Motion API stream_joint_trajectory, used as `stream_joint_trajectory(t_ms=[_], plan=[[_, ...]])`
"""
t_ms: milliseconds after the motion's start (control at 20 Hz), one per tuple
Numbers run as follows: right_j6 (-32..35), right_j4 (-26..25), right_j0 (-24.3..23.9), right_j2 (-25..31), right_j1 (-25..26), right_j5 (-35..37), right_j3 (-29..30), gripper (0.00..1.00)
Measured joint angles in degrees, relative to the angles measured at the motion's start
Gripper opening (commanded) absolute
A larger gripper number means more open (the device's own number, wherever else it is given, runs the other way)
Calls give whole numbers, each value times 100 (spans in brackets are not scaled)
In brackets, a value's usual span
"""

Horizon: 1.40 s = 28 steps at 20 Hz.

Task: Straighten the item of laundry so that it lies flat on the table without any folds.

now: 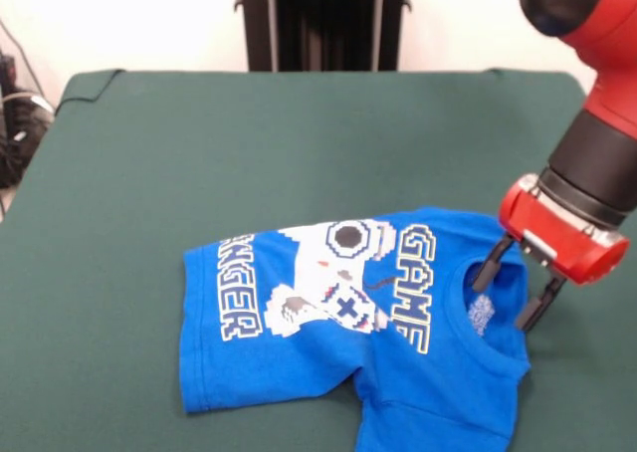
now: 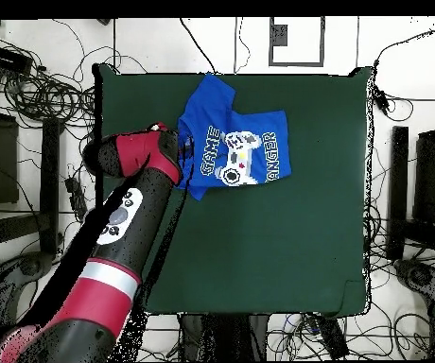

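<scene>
The bright blue T-shirt [image 1: 328, 372] lies near the table's front edge, print up, its hem to the left and its neck hole to the right. It is rumpled, with a crease running down below the print, and its lower part passes out of the picture. My gripper [image 1: 513, 291] is open at the shirt's right edge, with one black finger [image 1: 488, 270] by the collar and the other just off the cloth. In the overhead view the shirt [image 2: 245, 142] lies at the top of the green table [image 2: 259, 236], and the red wrist [image 2: 155, 151] covers the gripper at the shirt's left edge.
The black pedestal [image 1: 323, 19] stands behind the table's far edge. Cables lie on the floor left of the table [image 1: 15, 123] and all round it in the overhead view [image 2: 32, 85]. The arm [image 2: 117, 227] crosses the table's left side.
</scene>
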Motion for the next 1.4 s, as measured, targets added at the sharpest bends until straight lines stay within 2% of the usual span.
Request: stream_joint_trajectory(t_ms=[400,700,900,950,1400], plan=[[0,263,-18,23,239,-6,-66,100],[0,274,-84,137,188,2,-74,100],[0,268,-247,422,52,59,-71,100],[-1,265,-418,683,-64,169,-70,0],[0,259,-698,1115,-241,324,-70,0]])
